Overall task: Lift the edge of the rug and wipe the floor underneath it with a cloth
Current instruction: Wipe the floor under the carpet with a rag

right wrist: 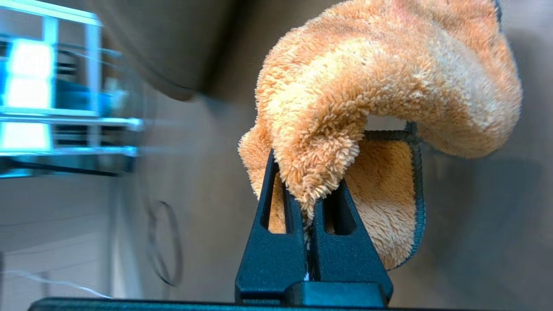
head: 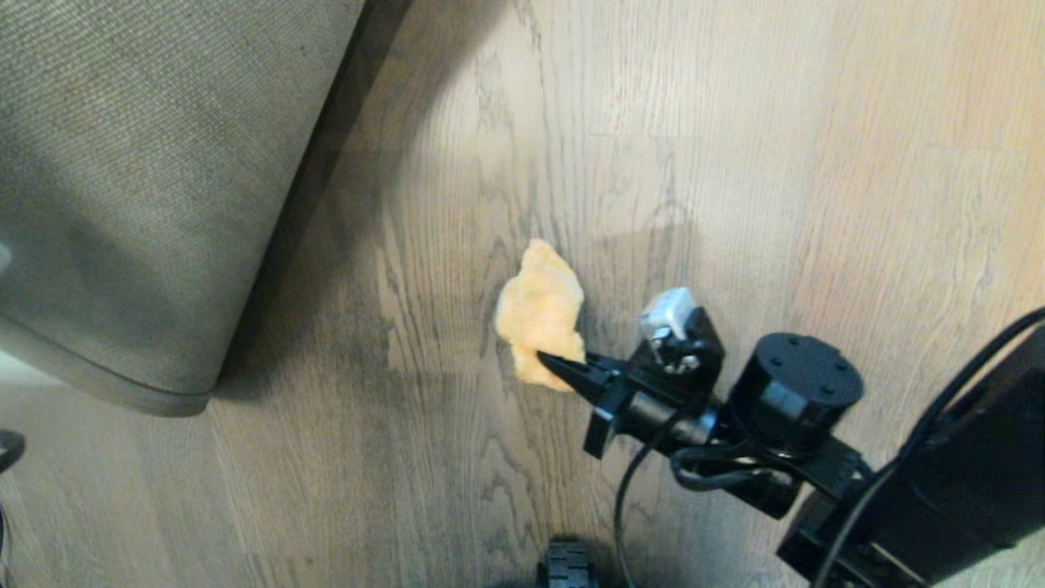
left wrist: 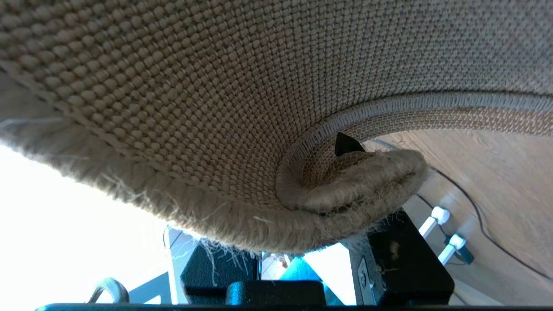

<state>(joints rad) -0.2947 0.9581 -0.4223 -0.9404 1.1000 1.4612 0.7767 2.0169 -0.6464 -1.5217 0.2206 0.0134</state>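
right gripper (right wrist: 309,203) clamped on cloth (right wrist: 389,73), left gripper (left wrist: 341,172) pinching rug edge (left wrist: 358,181)

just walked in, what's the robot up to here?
The left pincer grips the rounded corner of the pale grey-beige rug and holds it raised, woven tan backing showing. The right pincer is shut on the fluffy orange-yellow terry cloth, which is over the exposed grey-brown wood-grain plank floor beside the lifted rug. Whether the cloth is pressed against the floor cannot be told.
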